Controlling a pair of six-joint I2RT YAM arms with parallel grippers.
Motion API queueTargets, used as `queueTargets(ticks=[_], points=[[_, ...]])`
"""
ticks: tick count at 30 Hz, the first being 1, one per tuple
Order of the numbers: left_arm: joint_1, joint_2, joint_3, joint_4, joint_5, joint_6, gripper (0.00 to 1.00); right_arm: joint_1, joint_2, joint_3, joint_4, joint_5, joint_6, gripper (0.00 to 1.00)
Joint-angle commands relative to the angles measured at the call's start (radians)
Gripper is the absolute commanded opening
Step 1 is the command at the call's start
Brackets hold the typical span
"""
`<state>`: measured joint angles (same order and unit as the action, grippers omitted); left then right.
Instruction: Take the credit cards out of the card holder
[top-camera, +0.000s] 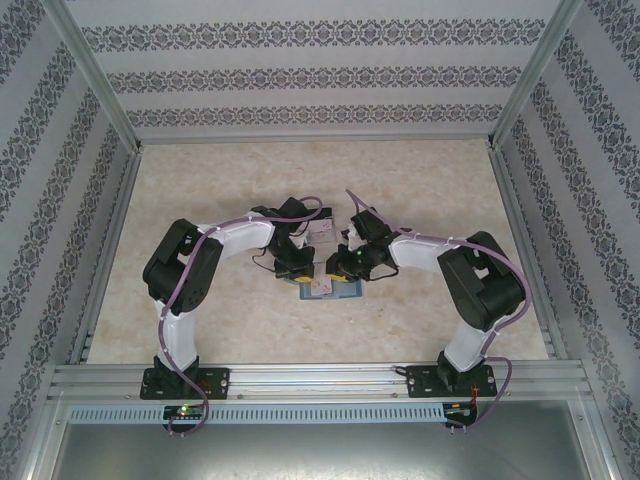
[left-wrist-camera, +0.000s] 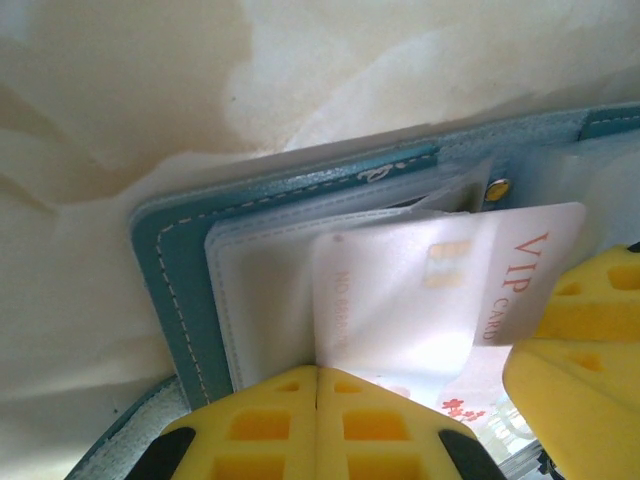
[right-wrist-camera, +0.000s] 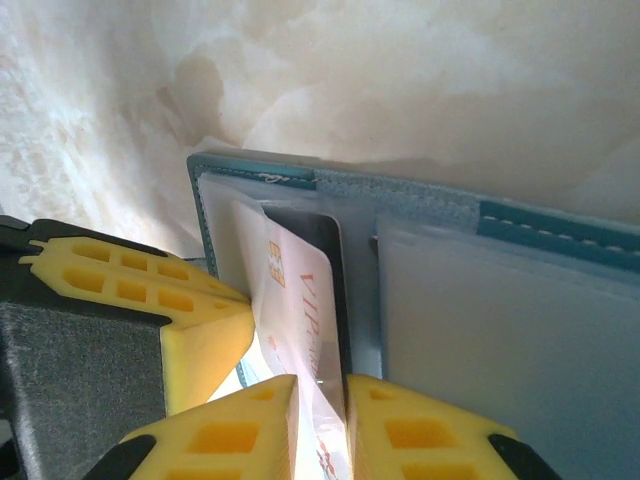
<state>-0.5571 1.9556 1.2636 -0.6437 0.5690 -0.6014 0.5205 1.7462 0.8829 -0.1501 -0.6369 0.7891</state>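
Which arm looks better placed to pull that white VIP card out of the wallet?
Right. The right fingers flank the white VIP card, already sticking out of the card holder. The left fingers are shut together at the holder's edge, likely steadying it.

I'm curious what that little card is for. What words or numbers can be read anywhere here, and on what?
"VIP CARD": red letters on the white card, seen from the left wrist.
"VIP": the same card, seen from the right wrist.
"NO" and then digits on that card: too faint under the clear sleeve to read.
Red marks below the card: too blurred to read.
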Motion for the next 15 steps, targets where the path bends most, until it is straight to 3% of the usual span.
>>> queueTargets(ticks=[1,15], points=[[-0.007,0.031,-0.002,-0.074,-0.052,0.025,0.0,-0.01,-0.03,-0.016,0.071,-0.048,0.027,0.19],[-0.008,0.02,-0.003,-0.079,-0.058,0.025,0.0,-0.014,-0.019,-0.028,0.066,-0.021,0.021,0.11]])
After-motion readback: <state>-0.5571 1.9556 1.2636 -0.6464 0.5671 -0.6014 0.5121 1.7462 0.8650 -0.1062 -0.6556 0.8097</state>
